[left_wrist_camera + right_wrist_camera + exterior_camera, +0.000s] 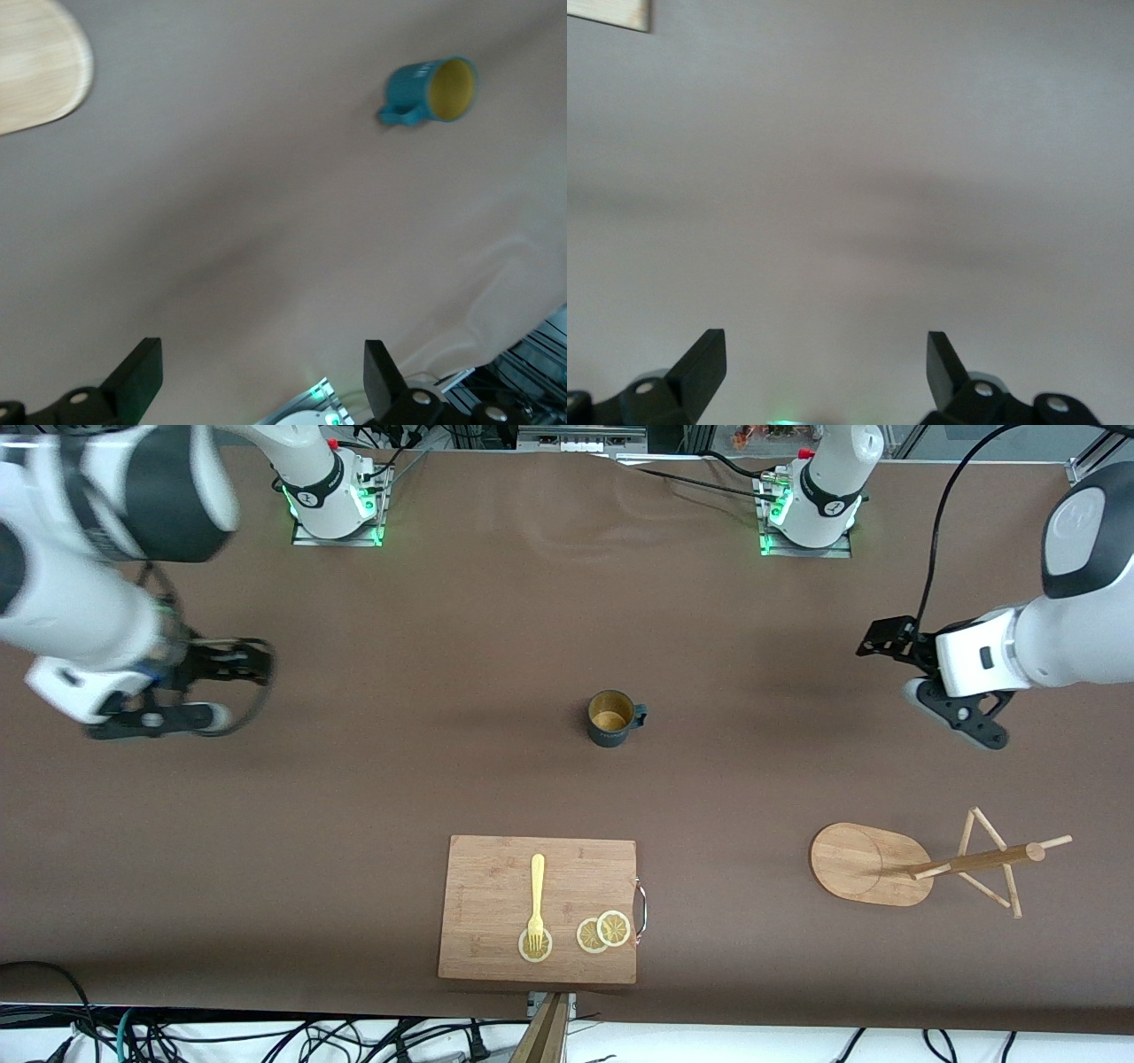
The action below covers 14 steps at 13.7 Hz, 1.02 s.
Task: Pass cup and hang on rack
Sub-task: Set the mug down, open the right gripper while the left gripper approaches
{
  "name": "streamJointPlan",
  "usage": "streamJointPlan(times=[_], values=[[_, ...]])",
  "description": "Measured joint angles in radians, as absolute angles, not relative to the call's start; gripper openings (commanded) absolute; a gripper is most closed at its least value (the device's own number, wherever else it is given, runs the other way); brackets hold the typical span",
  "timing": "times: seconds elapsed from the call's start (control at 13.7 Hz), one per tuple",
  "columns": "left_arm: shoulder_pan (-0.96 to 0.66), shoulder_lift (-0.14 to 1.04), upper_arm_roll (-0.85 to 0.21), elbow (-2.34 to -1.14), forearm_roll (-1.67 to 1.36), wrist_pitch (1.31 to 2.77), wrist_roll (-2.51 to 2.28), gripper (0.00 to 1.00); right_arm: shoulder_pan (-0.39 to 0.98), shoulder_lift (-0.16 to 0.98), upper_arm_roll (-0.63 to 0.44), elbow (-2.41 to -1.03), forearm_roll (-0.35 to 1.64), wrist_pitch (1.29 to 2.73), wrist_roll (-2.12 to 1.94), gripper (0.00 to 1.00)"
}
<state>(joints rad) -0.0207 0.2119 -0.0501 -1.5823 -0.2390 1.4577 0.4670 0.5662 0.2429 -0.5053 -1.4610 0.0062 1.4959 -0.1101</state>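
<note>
So the cup [613, 718] is sitting upright by itself in the middle of the bench [532, 646], handle pointing toward the left arm's end, and nothing is touching it. Both arms are up in the air at their own ends of the bench.

The right hand [235, 686] hovers over bare bench well away from the cup, fingers spread wide with nothing between them; its wrist view is basically just brown surface plus a corner of the cutting board [539, 909]. The left hand [921, 677] is also spread apart and empty, hanging over the bench between its base and the rack [921, 864]. Its wrist view catches the cup off in the distance.

The rack stands nearer the front camera at the left arm's end, all pegs bare. The cutting board with a fork [536, 899] and some lemon slices [602, 932] isn't involved.

Looks like the cup is parked mid-bench where either arm could reach it. Left to do: the left hand grabs it, carries it to the rack and hooks the handle on a peg. The hang hasn't started.
</note>
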Motion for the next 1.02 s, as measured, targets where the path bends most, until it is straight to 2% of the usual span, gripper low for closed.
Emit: streamJointPlan(times=[0.15,0.36,0.51,0.66,0.73,1.02], values=[[-0.022,0.214,-0.07,-1.654,-0.287,1.531,0.58,1.0,0.442,0.207,-0.466,-1.465,0.016,1.486,-0.2,1.0],[-0.027,0.219,-0.105,-1.798,-0.364,1.717,0.783,1.0,0.171,0.14,-0.233,-1.518,0.018,1.474,-0.218,1.0],[-0.028,0.225,-0.13,-1.893,-0.427,1.854,0.914,1.0,0.064,0.081,-0.128,-1.622,0.018,1.592,-0.216,1.0],[-0.031,0.239,-0.154,-1.968,-0.524,1.992,1.079,1.0,0.001,0.027,-0.055,-1.725,0.018,1.735,-0.186,1.0],[-0.032,0.251,-0.164,-1.999,-0.597,2.056,1.184,1.0,-0.007,0.011,-0.041,-1.744,0.012,1.747,-0.16,1.0],[-0.045,0.323,-0.175,-2.093,-0.92,2.179,1.589,1.0,-0.014,-0.044,-0.035,-1.74,-0.019,1.652,-0.139,1.0]])
